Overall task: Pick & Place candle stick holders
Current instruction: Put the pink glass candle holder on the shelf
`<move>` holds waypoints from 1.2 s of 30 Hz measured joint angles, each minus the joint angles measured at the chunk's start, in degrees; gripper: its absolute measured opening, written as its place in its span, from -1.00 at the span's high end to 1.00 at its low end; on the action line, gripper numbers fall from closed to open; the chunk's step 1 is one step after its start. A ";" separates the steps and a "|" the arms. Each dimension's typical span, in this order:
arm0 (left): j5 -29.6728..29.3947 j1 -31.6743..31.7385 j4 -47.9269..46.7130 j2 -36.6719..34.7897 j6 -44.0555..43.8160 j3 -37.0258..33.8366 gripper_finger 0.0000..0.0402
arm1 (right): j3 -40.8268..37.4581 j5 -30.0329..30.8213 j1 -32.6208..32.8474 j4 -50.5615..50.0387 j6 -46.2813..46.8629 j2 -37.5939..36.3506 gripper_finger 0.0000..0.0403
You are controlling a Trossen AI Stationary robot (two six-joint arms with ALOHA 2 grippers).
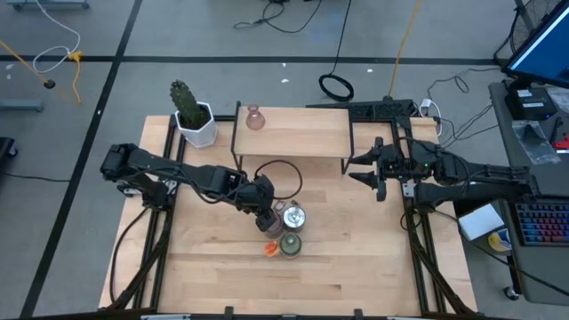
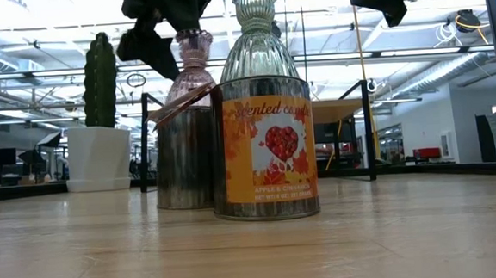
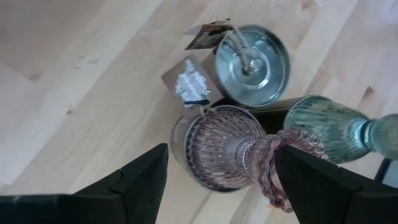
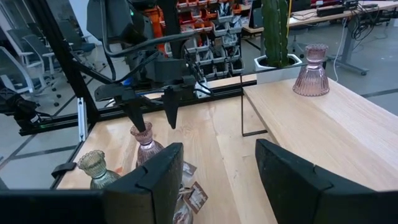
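A pinkish glass holder (image 3: 227,149) stands upright on a silvery tin (image 2: 184,156) near the table's middle. Beside it an olive-green glass holder (image 2: 263,35) stands on an orange-labelled candle tin (image 2: 264,147). A lidded silvery tin (image 3: 252,56) stands next to them. My left gripper (image 3: 221,180) is open, pointing down, with its fingers on either side of the pinkish holder's top (image 4: 142,130). A second pinkish holder (image 1: 254,117) stands on the raised wooden shelf (image 1: 302,133). My right gripper (image 1: 372,173) is open and empty at the shelf's right end. My left gripper stands open over the pinkish holder's frilled rim (image 3: 273,171) from above. One finger (image 3: 311,180) is right beside that rim, and I cannot tell whether it touches. The holder stands upright on the silvery tin.
A white pot with a green cactus (image 1: 194,120) stands at the shelf's far left. An orange-copper thing (image 1: 269,250) lies beside the tins. A thin dark wire loop (image 1: 283,173) lies in front of the shelf. The shelf's thin black legs (image 4: 242,112) stand near both grippers.
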 joint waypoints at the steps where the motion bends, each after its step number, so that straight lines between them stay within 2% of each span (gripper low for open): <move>1: 0.19 0.00 -0.01 0.05 0.00 -0.01 -0.44 | 0.00 0.00 0.00 -0.02 0.00 0.00 0.04; 6: 1.03 0.41 0.58 0.80 -0.15 0.42 -0.22 | 0.02 -0.02 0.00 -0.13 0.00 0.00 0.04; 19: 0.96 0.52 -0.23 1.01 3.02 3.16 0.84 | 0.02 -0.02 0.00 -0.15 0.00 0.00 0.04; 36: 3.62 1.07 -0.02 0.76 1.89 3.16 0.86 | 0.04 -0.02 0.00 -0.13 0.88 0.00 0.04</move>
